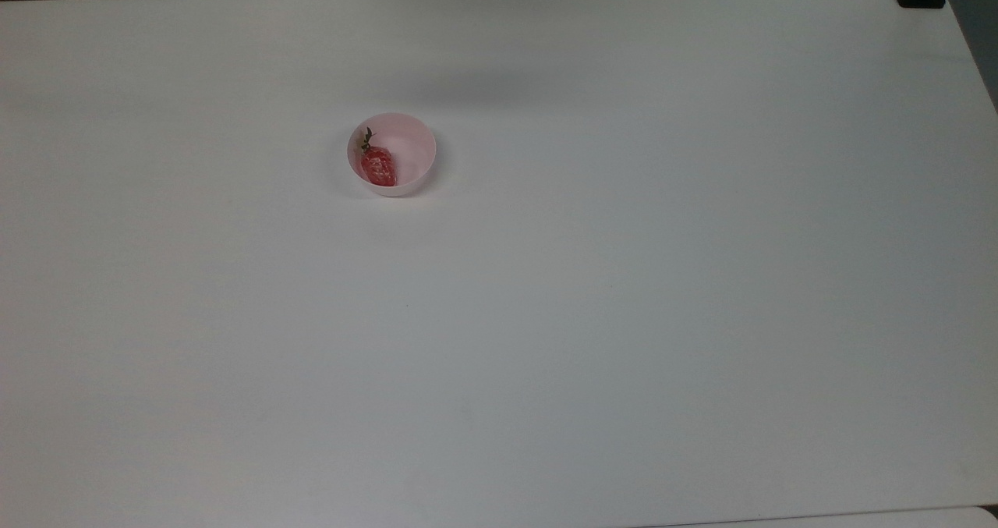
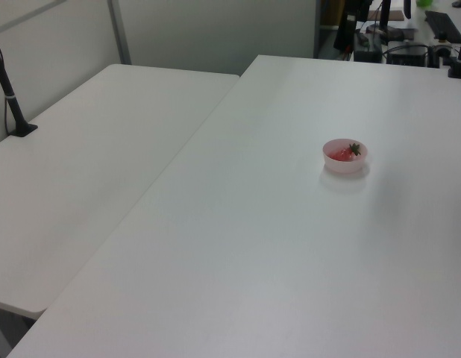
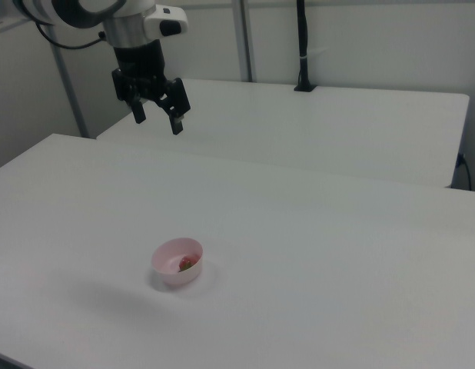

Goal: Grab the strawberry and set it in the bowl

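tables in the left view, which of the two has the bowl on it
The table on the left view's right carries the pink bowl; the other table does not.

A white robot arm [image 3: 107, 11] with black joint bands ends in a black two-finger gripper [image 3: 157, 121] on a white mount.

Strawberry [image 1: 379, 166] in bowl [image 1: 413, 142]

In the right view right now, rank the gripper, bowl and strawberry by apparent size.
1. gripper, open and raised well clear, though its distance from the camera differs from the bowl's
2. bowl
3. strawberry, inside the bowl
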Tool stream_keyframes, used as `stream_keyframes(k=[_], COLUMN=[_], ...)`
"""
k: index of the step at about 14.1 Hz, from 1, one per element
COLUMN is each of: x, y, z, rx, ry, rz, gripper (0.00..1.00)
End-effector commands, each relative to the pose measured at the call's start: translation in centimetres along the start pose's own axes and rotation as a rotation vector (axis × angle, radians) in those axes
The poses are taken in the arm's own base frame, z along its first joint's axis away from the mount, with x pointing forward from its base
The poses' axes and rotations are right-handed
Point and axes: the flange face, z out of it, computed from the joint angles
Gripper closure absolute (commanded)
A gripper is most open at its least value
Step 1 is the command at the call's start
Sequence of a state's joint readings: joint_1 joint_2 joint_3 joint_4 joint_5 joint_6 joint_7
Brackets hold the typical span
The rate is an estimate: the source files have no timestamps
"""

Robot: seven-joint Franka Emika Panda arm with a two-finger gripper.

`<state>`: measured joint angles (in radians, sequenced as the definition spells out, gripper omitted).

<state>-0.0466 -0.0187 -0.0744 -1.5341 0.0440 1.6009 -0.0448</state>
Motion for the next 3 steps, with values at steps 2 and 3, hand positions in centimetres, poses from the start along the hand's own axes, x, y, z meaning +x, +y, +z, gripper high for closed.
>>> stream_keyframes(k=[2, 3], x=[0.20, 0.21], y=[-0.25, -0.25], z=[0.18, 0.10], rx=[-0.028, -0.028], ry=[0.019, 0.021], rz=[0.009, 0.009], gripper=[0.00, 0.00])
